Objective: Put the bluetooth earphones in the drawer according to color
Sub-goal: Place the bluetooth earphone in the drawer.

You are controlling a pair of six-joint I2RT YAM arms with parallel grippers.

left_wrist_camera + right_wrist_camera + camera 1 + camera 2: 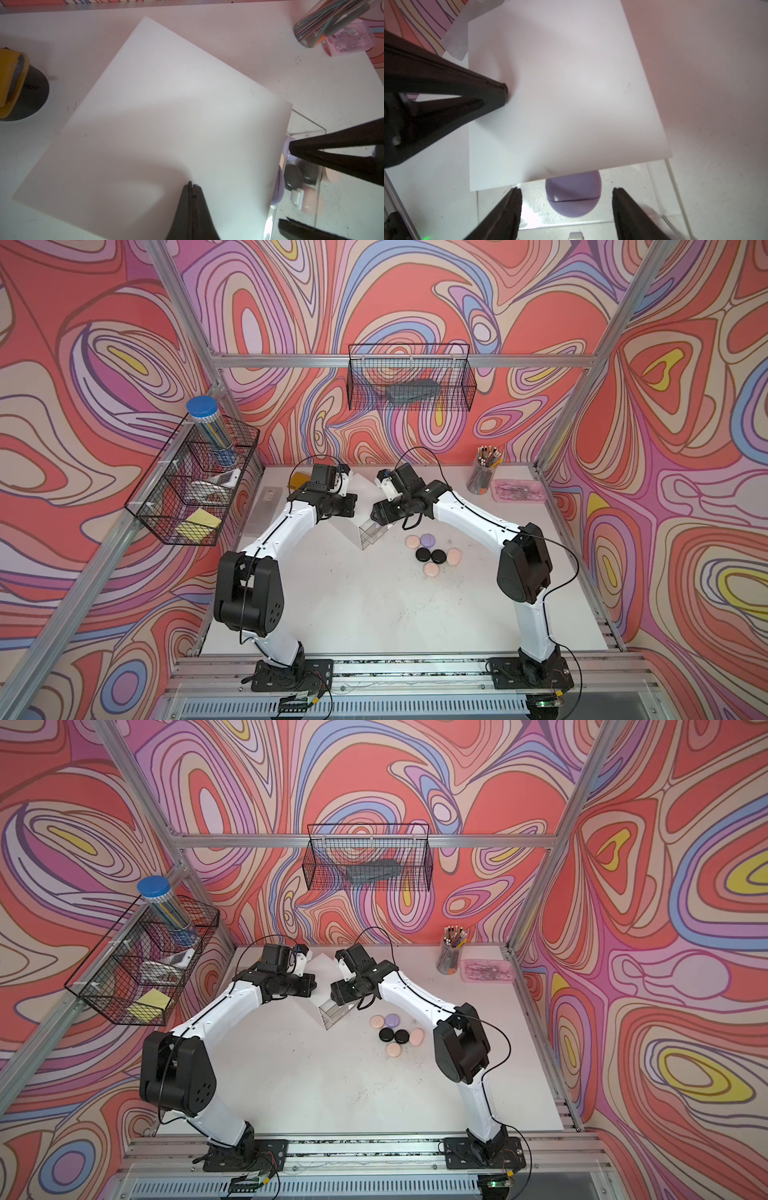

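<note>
— Labels first: is there any writing you can read?
— None that I can make out. A small dark mark (307,135) on the clear drawer (371,536) and a pale label (270,494) on the frosted box (266,514) are both too small to read.
— Where are the earphones?
— One lilac case (573,199) lies inside the drawer, which stands pulled out of the white cabinet (166,104). In the right wrist view the cabinet's top edge hides part of the case. Which level that drawer is, I cannot tell. Six others lie bunched on the table (374,614), near the drawer. A second lilac case (427,539) touches a pink case (412,542). A black case (423,554) sits side by side with another black case (438,556). A further pink case (454,554) lies just beside those, and a third pink case (431,570) is nearest the robot.
— And the right hand (567,189)?
— Spread, over the open drawer, with a finger on either side of the lilac case and a gap on both sides. It grips nothing.
— The left hand (192,185)?
— Fingers pressed together, empty, tips down at the cabinet's white top. Touching or just above, I cannot tell.
— Anything else on the table?
— A cup of pencils (482,477) stands beside a pink tray (519,490), well apart from the cases.
</note>
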